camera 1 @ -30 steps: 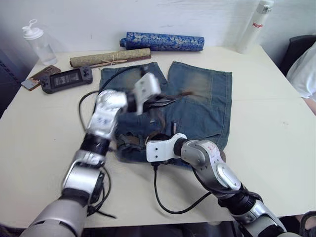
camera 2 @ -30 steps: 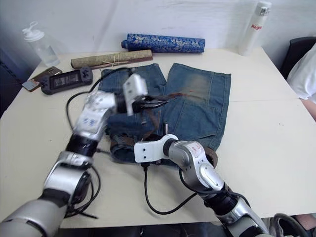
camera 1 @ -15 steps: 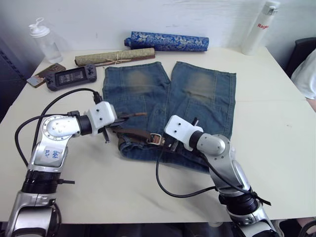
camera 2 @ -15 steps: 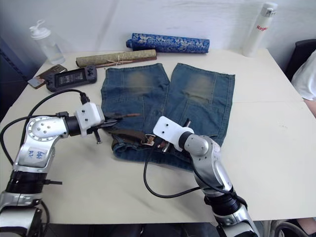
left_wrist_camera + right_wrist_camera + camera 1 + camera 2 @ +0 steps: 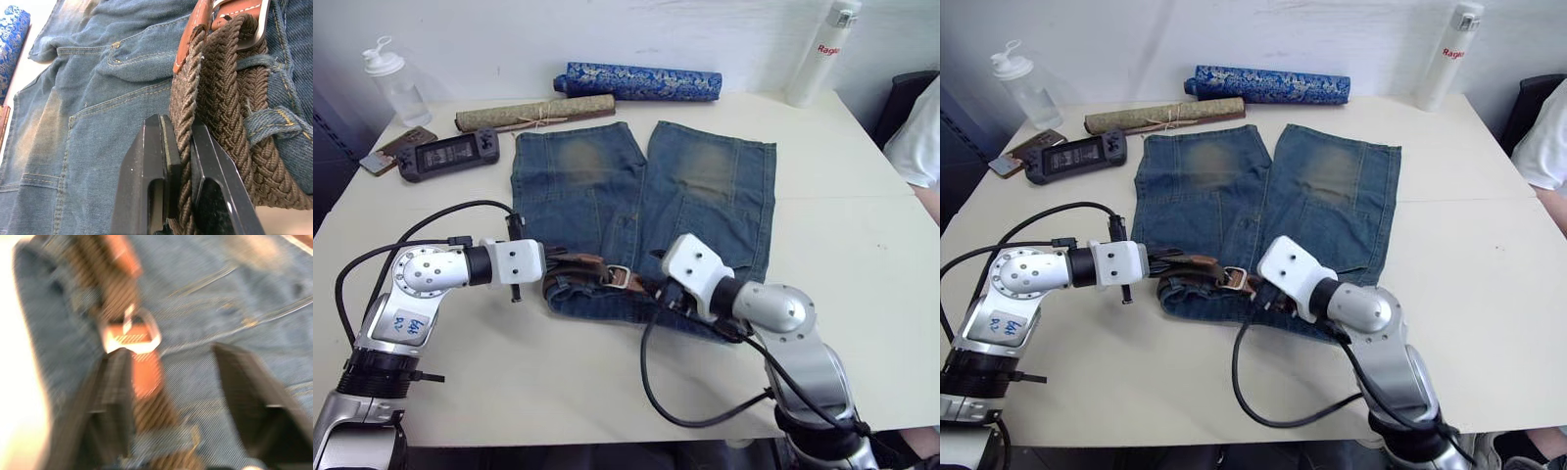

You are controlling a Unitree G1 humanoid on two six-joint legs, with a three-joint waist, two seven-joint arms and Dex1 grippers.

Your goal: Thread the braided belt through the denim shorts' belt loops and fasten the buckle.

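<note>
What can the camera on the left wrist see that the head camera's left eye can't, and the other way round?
Left wrist view alone: the left gripper with its fingers shut on one strand of the braided belt. Left eye view alone: the right gripper open beside the buckle, a game controller, a clear bottle and a white bottle. Both share the denim shorts, the belt and the blue patterned roll.
</note>
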